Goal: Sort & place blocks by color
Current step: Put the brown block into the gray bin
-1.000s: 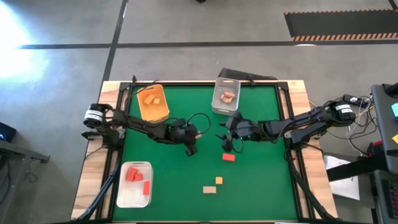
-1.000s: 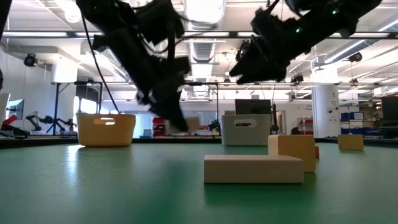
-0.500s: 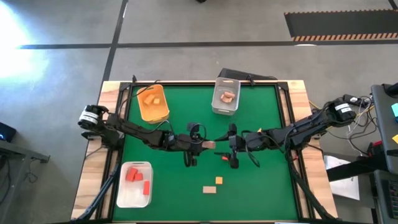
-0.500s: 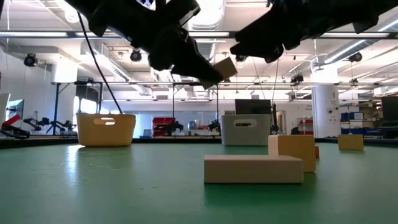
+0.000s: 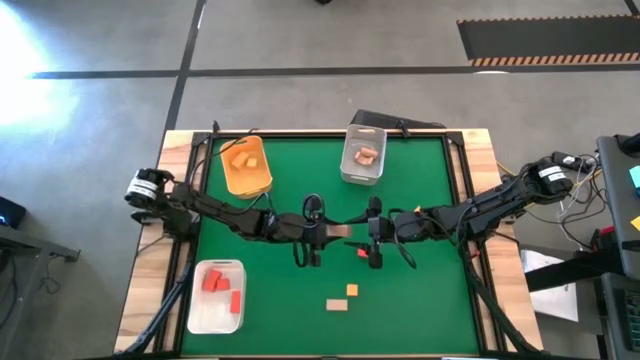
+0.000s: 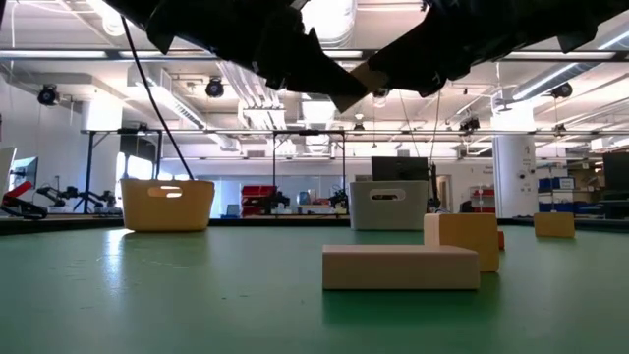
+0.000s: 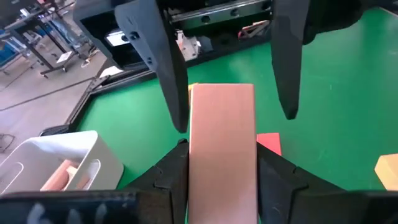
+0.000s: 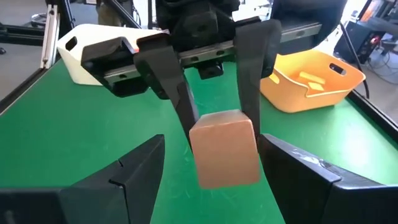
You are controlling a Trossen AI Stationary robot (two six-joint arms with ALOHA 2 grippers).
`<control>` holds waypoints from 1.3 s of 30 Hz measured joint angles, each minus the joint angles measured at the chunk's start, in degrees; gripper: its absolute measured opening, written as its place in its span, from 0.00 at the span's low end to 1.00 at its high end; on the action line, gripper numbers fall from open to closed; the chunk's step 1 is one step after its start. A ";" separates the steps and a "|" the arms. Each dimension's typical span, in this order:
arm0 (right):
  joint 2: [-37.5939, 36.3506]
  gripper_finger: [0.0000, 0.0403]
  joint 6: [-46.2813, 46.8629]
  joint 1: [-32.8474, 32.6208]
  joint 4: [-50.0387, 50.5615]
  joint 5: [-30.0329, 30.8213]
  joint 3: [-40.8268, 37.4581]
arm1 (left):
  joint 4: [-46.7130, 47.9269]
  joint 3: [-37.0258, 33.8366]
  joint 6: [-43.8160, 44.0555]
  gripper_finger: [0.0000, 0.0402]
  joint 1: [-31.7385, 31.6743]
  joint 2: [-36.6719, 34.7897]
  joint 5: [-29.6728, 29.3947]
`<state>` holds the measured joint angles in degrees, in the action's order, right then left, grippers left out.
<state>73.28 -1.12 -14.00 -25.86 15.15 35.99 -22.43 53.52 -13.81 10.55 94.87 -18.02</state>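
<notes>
The left pincer (image 5: 330, 231) grasps a tan block (image 7: 222, 152) between its fingers, lifted off the green tabletop (image 5: 420, 300) near its middle. The right pincer (image 5: 362, 232) faces it end to end, its fingers spread wide on either side of the block's far end (image 8: 225, 148) without closing on it. A red block (image 5: 366, 252) lies on the tabletop just beside the tan block, under the right pincer. Another tan block (image 5: 337, 305) and an orange block (image 5: 352, 290) lie farther from it, toward the tabletop's near edge.
</notes>
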 joint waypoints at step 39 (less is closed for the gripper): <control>-1.16 0.29 13.05 10.83 26.45 23.84 7.78 | 15.40 -0.33 0.92 0.52 -0.43 -2.14 -20.17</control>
<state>72.12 11.93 -3.17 0.59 38.99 43.77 -7.04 53.19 -12.89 10.12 92.73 -38.19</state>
